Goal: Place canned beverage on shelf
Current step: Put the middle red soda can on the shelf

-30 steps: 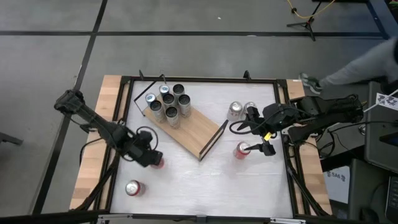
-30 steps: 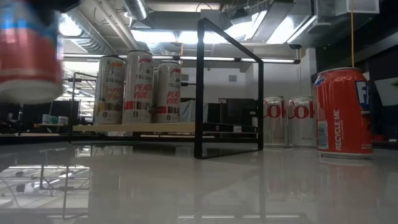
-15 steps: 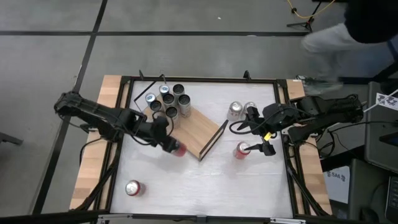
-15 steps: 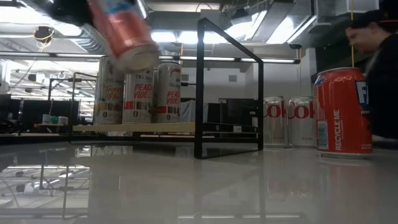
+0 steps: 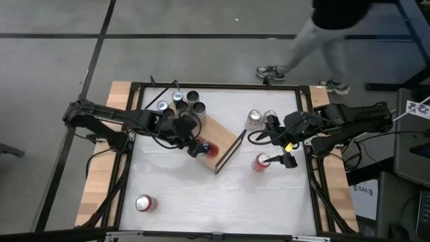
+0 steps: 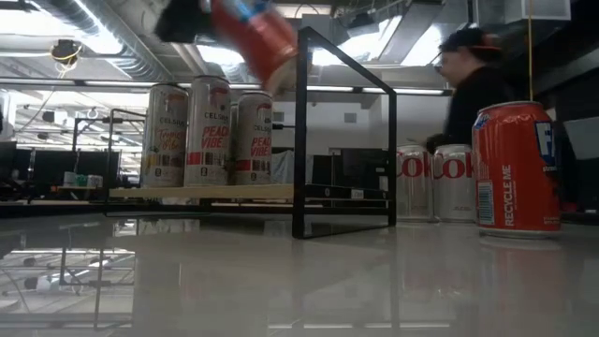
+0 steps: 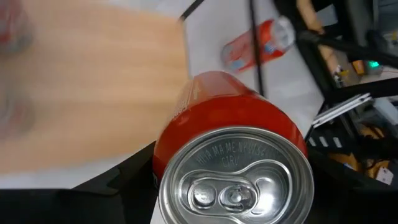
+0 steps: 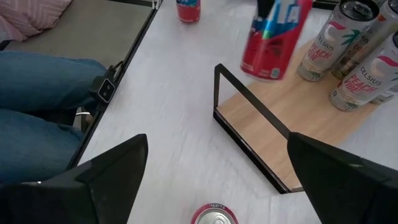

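White tabletop, mid-task: the left gripper, clamped on a red aluminium beverage can, holds it tilted in the air above the bare end of the light-brown wooden shelf; the right gripper waits with jaws apart.

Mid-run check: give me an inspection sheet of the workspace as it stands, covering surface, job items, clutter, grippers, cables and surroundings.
Surface: white table, no spills seen.
Job's things: red can carried tilted above the shelf; tall Celsius cans stand grouped at the shelf's far end.
Clutter: red can near the front-left corner; two Coke cans and a red can on the right side.
Grippers: left gripper shut on the carried can; right gripper open, beside the right red can.
Cables: yellow cable on the floor.
Surroundings: person walking behind the table.
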